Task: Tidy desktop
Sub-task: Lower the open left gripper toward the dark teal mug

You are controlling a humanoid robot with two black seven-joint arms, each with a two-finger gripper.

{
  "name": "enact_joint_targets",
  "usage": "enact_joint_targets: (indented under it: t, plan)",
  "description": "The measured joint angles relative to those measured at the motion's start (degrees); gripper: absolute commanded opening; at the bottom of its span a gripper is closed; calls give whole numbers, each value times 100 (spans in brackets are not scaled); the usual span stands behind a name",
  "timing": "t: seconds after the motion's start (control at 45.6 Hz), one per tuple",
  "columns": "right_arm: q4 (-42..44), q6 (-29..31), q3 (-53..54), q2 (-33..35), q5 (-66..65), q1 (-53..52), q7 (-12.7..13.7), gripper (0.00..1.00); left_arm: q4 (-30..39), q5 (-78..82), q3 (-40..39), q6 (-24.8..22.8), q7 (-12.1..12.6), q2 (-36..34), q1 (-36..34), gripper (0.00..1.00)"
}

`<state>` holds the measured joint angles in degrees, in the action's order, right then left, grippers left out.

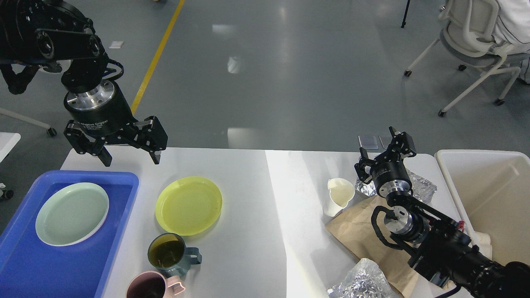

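The white desktop [256, 186] holds a yellow plate [189, 205], a teal mug [172, 253] and a pink mug [151, 287] at the front left. A pale green plate [72, 214] lies in the blue tray [25, 265]. A dented white paper cup [339, 196], crumpled foil [420, 186], a brown paper bag [360, 231] and a foil ball [360, 283] lie on the right. My left gripper [131, 159] is open and empty, pointing down above the table's far left edge, behind the tray and the yellow plate. My right gripper [383, 152] is open and empty above the foil, right of the cup.
An off-white tub [488, 194] stands at the table's right end. A white office chair [476, 41] stands on the grey floor at the back right. A yellow line [153, 66] runs along the floor behind the left arm.
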<state>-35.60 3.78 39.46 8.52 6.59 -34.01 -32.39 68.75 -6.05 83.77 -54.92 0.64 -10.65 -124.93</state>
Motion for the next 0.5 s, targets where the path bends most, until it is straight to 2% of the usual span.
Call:
enact_joint_targets:
  t: [0.219, 0.394, 0.504]
  plan:
    - [-8, 7, 0, 10, 0, 9, 3, 100, 419, 446, 10, -9, -12, 94, 215, 91]
    - [-17, 10, 0, 15, 0, 9, 2, 100, 594, 516, 10, -9, -5, 161, 620, 82]
    - [-18, 11, 0, 15, 0, 9, 2, 100, 714, 516, -19, -9, -4, 266, 874, 81]
